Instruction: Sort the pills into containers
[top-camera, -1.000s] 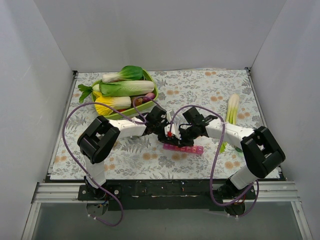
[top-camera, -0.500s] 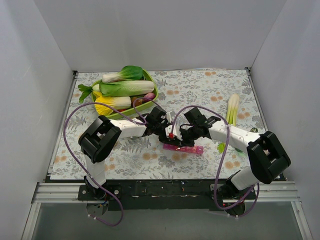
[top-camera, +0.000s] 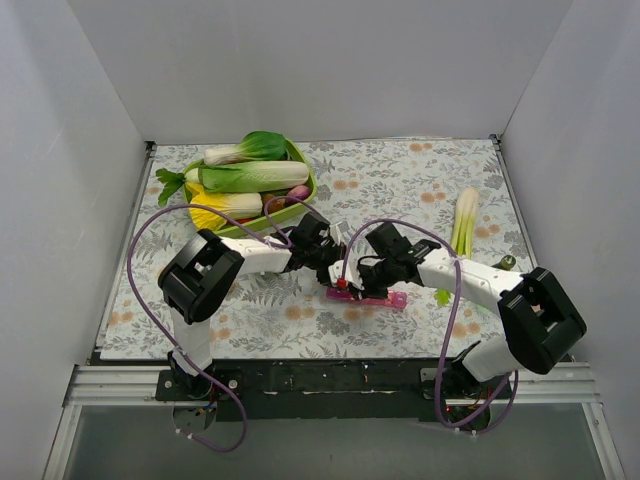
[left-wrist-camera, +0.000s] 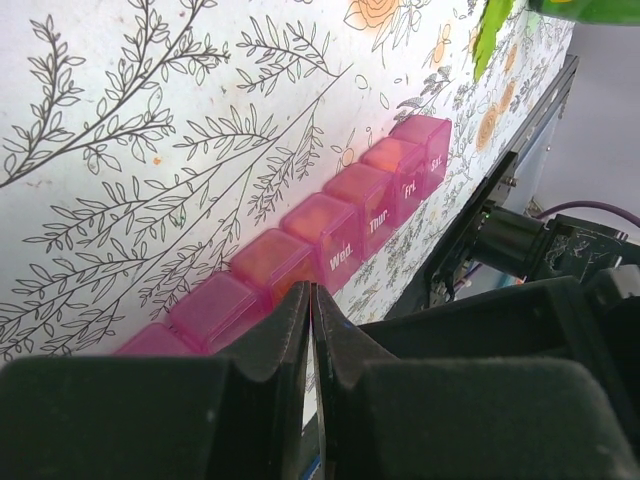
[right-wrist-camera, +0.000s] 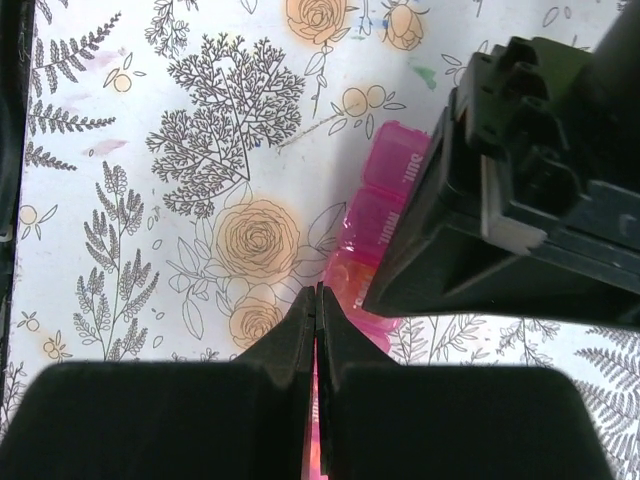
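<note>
The slim pink pill-box strip (top-camera: 372, 298) lies on the flowered cloth near the front middle. In the left wrist view (left-wrist-camera: 330, 228) its cells read Wed, Thur, Fri and Sat, and some show an orange fill. My left gripper (top-camera: 335, 272) is shut, its tips (left-wrist-camera: 313, 290) just over the strip's near cells. My right gripper (top-camera: 358, 282) is shut too, its tips (right-wrist-camera: 317, 290) right above the strip (right-wrist-camera: 395, 170), close beside the left gripper's body (right-wrist-camera: 520, 200). A small red spot (top-camera: 341, 284) sits at the strip's left end; I cannot tell what it is. No pill bottle shows.
A green oval bowl (top-camera: 310, 185) with leafy and yellow vegetables stands at the back left, just behind the left arm. A long pale green stalk (top-camera: 463, 225) lies on the right. Purple cables loop over both arms. White walls enclose the table.
Both gripper tips have barely moved, but the red spot has moved toward the near edge, down onto the strip's left end. The right arm's elbow has swung outward to the right.
</note>
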